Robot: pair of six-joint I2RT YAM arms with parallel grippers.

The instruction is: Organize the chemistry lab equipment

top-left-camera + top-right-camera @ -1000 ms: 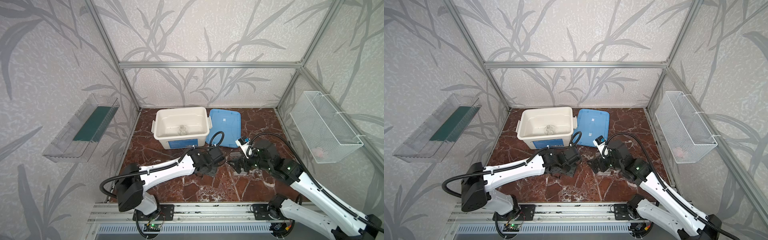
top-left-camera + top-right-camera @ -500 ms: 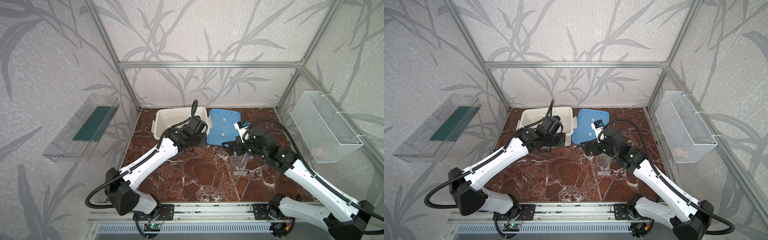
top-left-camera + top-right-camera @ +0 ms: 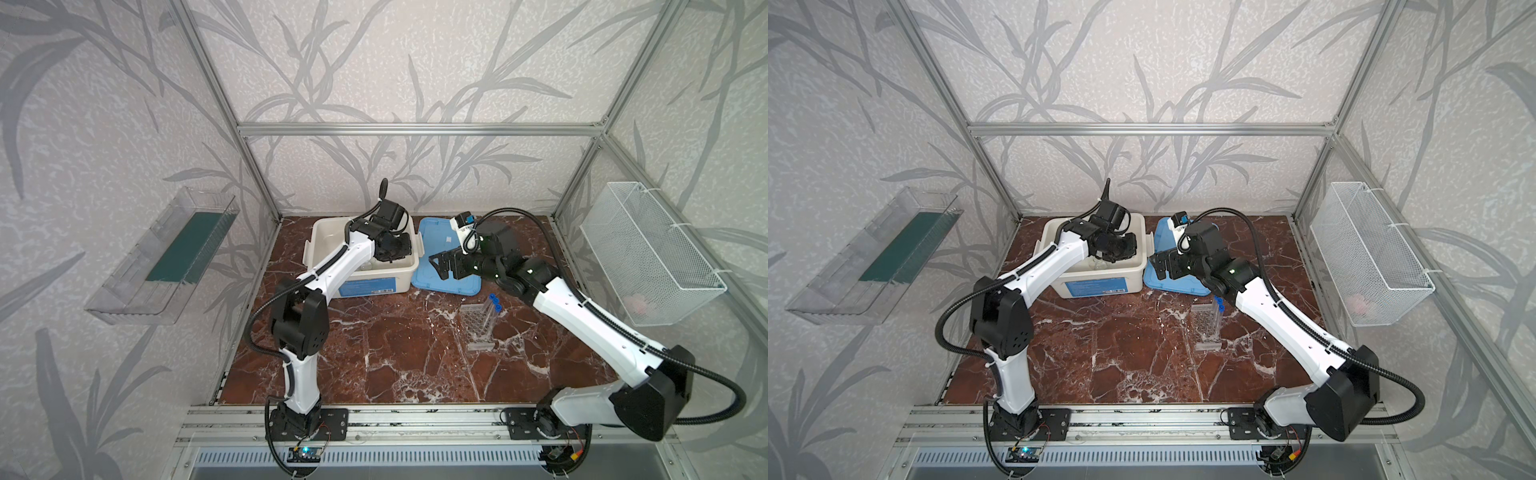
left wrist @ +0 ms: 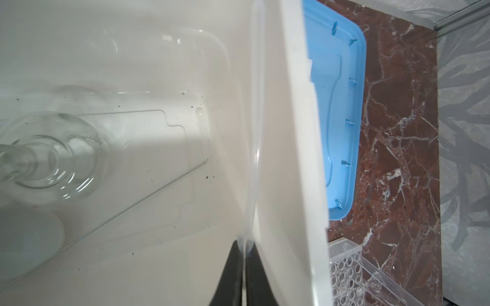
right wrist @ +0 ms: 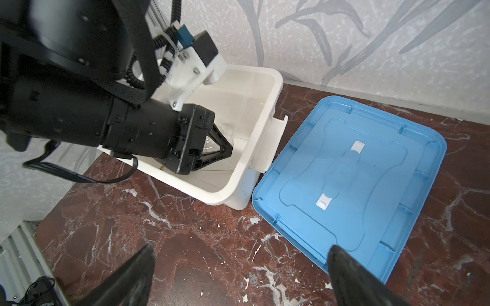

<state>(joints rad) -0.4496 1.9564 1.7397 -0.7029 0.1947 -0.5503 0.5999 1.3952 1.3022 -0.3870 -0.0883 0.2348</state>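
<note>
thin clear tube: slim, see-through and slightly bowed. It rises from the gripper tips along the inner wall of the white box, on the side nearest the blue lid.
left gripper: its black fingers are pinched together on the tube's lower end, above the open box.
right gripper: its fingers are spread wide with nothing between them, hanging over the marble floor at the lid's near edge.
small glass flask: clear, round-bodied and narrow-necked, on the box floor. Its neck is cut off by the picture's edge.
thin clear rod: lies flat and slantwise on the box floor, near the flask.
white round dish: a pale, blurred disc beside the flask, with little detail to read.
honeycomb-holed rack: clear, standing on the marble near the lid's front corner and apart from the box. The blue-capped tubes stand at its right side.
hidden: in both top views the left arm covers much of the box's inside, and the held tube is too thin to find there.
</note>
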